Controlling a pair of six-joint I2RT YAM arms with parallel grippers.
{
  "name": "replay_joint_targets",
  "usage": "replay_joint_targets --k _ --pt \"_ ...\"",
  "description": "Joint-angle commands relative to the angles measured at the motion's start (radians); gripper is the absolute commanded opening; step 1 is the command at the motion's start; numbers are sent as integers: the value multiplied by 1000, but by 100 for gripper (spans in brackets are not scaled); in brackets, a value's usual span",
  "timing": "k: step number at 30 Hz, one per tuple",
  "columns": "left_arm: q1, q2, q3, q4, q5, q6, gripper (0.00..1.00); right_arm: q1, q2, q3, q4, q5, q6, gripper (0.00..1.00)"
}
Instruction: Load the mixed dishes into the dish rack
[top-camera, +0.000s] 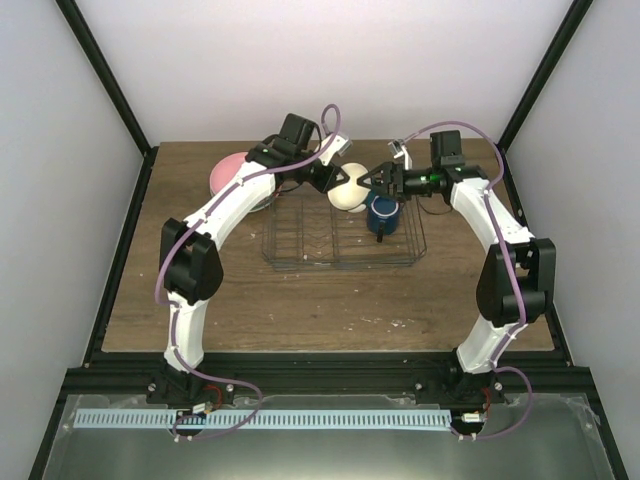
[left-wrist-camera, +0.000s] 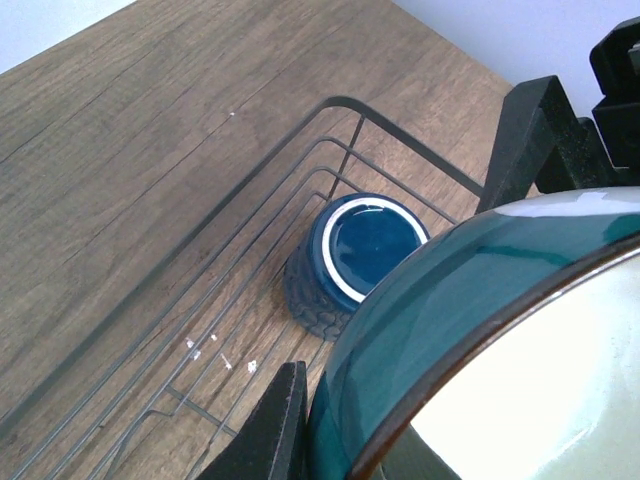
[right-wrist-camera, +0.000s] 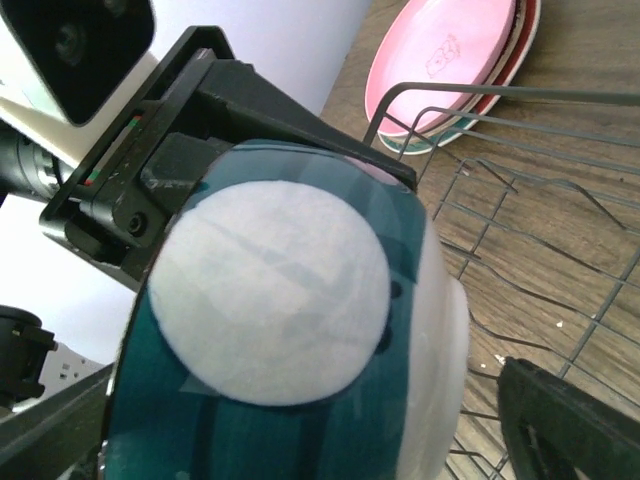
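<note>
My left gripper (top-camera: 328, 177) is shut on the rim of the cream bowl with the teal-blue outside (top-camera: 348, 189) and holds it above the back of the wire dish rack (top-camera: 300, 262). In the left wrist view one finger (left-wrist-camera: 270, 430) presses on the bowl's outer wall (left-wrist-camera: 450, 300). My right gripper (top-camera: 380, 181) is open, its fingers wide on either side of the bowl's white base (right-wrist-camera: 270, 290); the right-hand finger (right-wrist-camera: 570, 420) stands apart from it. The dark blue mug (top-camera: 383, 212) sits upside down in the rack (left-wrist-camera: 360, 245).
A stack of plates with the pink plate on top (right-wrist-camera: 450, 60) lies on the table beyond the rack's left back corner (top-camera: 228, 172). The rack's rim wire (right-wrist-camera: 480, 95) and divider prongs lie below both grippers. Grey walls enclose the table.
</note>
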Motion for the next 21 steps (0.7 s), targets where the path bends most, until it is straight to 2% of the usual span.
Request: replay_joint_targets --k 1,7,14,18,21 --pt "4 -6 -5 74 46 -18 0 11 9 36 -23 -49 -30 93" --pt "5 -4 -21 86 46 -19 0 15 20 44 -13 -81 -25 76" --pt "4 2 -35 93 46 -20 1 18 25 56 4 -93 -18 70" --pt "4 6 -54 110 45 -25 19 20 33 66 12 -95 -11 66" --pt "4 11 -66 105 38 -22 39 20 38 78 8 -91 -8 66"
